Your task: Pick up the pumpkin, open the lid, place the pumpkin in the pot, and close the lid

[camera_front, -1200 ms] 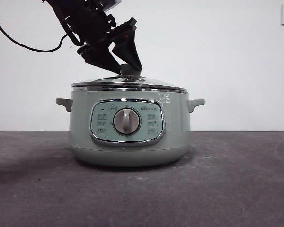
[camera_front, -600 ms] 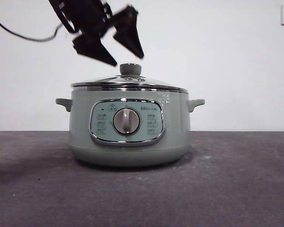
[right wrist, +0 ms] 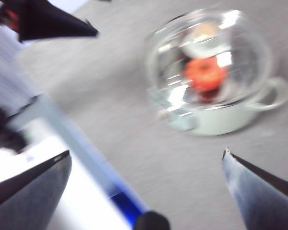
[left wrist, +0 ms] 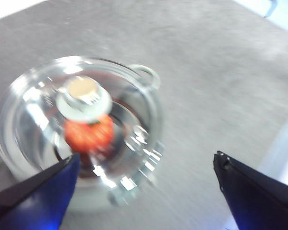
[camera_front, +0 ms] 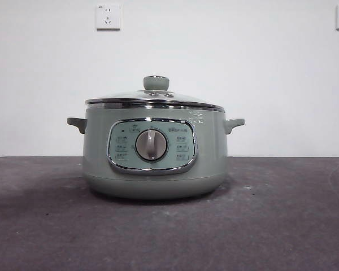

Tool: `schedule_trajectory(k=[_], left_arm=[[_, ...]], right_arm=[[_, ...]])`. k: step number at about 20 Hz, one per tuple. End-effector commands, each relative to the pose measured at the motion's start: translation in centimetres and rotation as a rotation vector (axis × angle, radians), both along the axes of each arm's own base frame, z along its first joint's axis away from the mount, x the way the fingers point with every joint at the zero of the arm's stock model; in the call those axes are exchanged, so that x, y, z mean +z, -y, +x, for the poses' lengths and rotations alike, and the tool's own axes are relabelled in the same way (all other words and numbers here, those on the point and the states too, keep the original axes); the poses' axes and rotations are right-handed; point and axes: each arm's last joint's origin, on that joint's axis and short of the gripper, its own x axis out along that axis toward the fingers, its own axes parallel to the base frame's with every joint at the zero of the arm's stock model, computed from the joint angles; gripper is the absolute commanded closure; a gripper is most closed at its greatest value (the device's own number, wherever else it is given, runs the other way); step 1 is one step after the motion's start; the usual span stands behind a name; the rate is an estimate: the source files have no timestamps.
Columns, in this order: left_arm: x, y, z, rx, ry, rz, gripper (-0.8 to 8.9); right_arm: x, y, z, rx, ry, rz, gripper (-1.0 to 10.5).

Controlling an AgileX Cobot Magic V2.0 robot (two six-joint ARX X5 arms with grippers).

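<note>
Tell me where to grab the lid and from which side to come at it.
Grip the lid by its round knob, coming straight down from above. The knob stands upright at the dome's center, clear of the pot, and is narrow enough to fit between open fingers. The glass dome itself looks too wide and shallow to pinch, and its chrome rim sits flush on the pot.

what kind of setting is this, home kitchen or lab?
Likely a lab test bench, not a kitchen: a lone pot on a bare grey table, a plain white wall with sockets, no counters or utensils.
</note>
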Motion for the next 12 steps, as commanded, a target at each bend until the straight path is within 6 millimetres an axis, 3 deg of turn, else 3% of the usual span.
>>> schedule_trajectory(k=[1, 2, 3, 4, 7, 12], left_arm=[[0.9, -1.0, -2.3, -0.015, -0.008, -0.020, 5.79], [1.2, -1.5, -3.2, -0.014, -0.005, -0.021, 7.42], [1.4, -2.0, -4.1, -0.014, -0.003, -0.022, 8.33], [1.6, -2.4, -4.8, -0.014, -0.002, -0.023, 8.19], [1.9, -3.0, -6.0, -0.013, 0.007, -0.026, 8.18], [1.8, -3.1, -6.2, -0.011, 0.002, -0.021, 8.18]], right_arm=[[-0.2, -0.2, -0.1, 0.045, -0.056, 0.019, 6.3], [-0.4, -0.2, -0.1, 0.054, -0.074, 0.018, 7.5], [-0.5, -0.2, -0.1, 0.057, -0.087, 0.012, 8.9], [-0.5, -0.2, -0.2, 0.061, -0.088, 0.005, 9.6], [-0.5, -0.2, -0.1, 0.059, -0.081, 0.009, 9.6], [-0.4, -0.1, -0.2, 0.053, -0.084, 0.014, 9.5]])
